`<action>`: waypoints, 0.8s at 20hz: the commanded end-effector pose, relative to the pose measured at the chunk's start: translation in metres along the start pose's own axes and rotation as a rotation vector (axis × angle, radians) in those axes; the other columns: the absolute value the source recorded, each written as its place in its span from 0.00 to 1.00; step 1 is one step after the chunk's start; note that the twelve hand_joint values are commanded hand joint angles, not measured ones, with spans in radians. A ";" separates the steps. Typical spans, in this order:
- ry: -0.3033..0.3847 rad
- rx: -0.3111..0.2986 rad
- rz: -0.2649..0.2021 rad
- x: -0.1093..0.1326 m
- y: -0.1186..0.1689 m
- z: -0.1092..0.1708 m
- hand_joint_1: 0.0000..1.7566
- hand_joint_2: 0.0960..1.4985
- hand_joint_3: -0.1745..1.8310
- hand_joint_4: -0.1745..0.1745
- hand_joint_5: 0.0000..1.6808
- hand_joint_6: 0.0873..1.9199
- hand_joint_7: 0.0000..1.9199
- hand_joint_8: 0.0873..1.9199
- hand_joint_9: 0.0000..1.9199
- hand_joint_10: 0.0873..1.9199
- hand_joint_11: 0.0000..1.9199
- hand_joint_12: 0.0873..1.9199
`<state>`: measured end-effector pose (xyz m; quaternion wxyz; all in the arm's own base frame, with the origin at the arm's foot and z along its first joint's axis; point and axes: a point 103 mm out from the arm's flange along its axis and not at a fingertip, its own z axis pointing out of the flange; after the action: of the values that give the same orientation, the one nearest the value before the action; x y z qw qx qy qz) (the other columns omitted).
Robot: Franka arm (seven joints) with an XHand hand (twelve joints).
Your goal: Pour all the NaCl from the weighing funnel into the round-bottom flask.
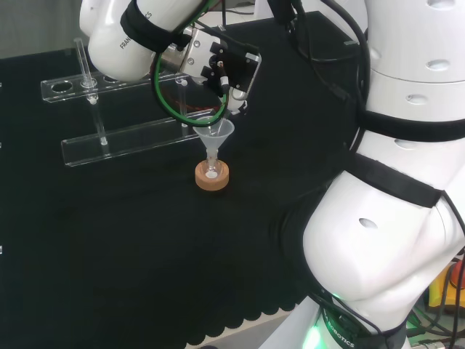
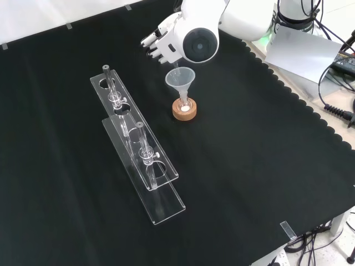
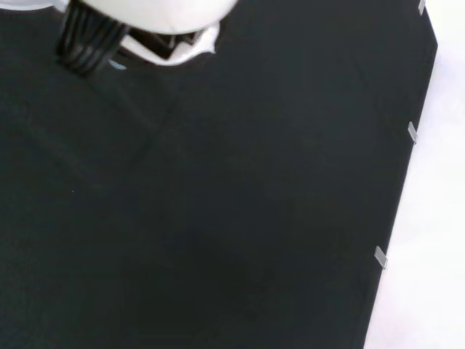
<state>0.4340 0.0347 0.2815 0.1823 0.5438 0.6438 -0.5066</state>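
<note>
on the cork ring [image 2: 184,111] near the cloth's middle stands the round-bottom flask [image 2: 184,103], a clear funnel [image 2: 180,80] in its neck, white powder at its bottom; the hand [image 2: 160,42] hovers just above, fingers curled; what it holds i cannot tell; a clear rack [image 2: 136,145] lies to the left in the front view

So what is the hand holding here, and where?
Cannot be told. The hand is above the funnel on the flask, its fingers curled, but whatever it holds is hidden.

A: What surrounds the black cloth [image 2: 233,183]?
B: A pale, white surface borders its scalloped edge in the front view.
A: Anything beside that cloth?
B: Dark cables [image 2: 333,108] lie beyond its right edge, on the pale surface.
</note>
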 end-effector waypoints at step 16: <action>-0.076 0.000 0.019 0.009 -0.004 -0.016 0.62 0.40 0.50 1.00 0.66 0.52 0.29 0.31 0.38 0.23 0.16 0.68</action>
<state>0.4327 0.0499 0.2828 0.2042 0.5312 0.6354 -0.5218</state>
